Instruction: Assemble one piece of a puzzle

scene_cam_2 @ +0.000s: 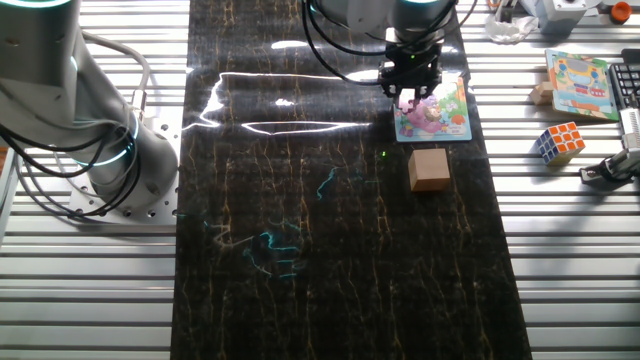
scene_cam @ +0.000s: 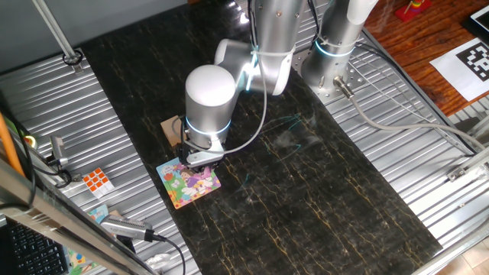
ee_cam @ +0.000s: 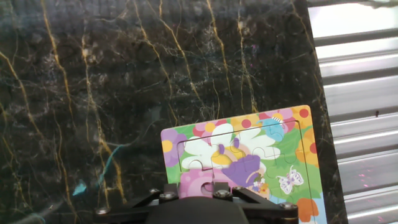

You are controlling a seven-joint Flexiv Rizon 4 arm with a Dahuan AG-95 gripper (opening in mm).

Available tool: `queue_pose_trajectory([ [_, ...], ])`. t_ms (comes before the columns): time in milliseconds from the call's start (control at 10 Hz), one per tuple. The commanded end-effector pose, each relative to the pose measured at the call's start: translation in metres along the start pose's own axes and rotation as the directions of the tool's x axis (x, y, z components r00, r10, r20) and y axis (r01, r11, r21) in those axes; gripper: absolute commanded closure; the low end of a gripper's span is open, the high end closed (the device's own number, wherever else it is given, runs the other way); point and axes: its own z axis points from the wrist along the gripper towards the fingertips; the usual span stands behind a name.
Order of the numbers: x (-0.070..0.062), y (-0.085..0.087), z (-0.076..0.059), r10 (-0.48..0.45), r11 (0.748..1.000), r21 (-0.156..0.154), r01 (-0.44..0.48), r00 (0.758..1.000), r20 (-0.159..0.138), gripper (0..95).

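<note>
While low over the puzzle point(scene_cam: 188, 182), the gripper point(scene_cam_2: 411, 93) is seen
Jaws are nearly closed; the piece is perhaps hidden beneath

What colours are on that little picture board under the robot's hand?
The puzzle shows green, pink, purple and orange; clearest in the hand view.

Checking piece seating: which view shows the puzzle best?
Hand view: the puzzle shows large, seams and picture sharp, but much of its near half hidden by the gripper or out of frame. Both fixed views show it small, partly covered by the gripper.
</note>
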Motion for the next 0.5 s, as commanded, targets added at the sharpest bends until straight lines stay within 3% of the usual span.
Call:
queue_pose_trajectory([
  [100,0.0003,-0.0004,0.0014,-0.006,1.0,0.012,0.006,1.0,0.003,76.0],
  [500,0.0003,-0.0006,0.0015,-0.021,1.0,0.018,0.02,1.0,0.015,76.0],
])
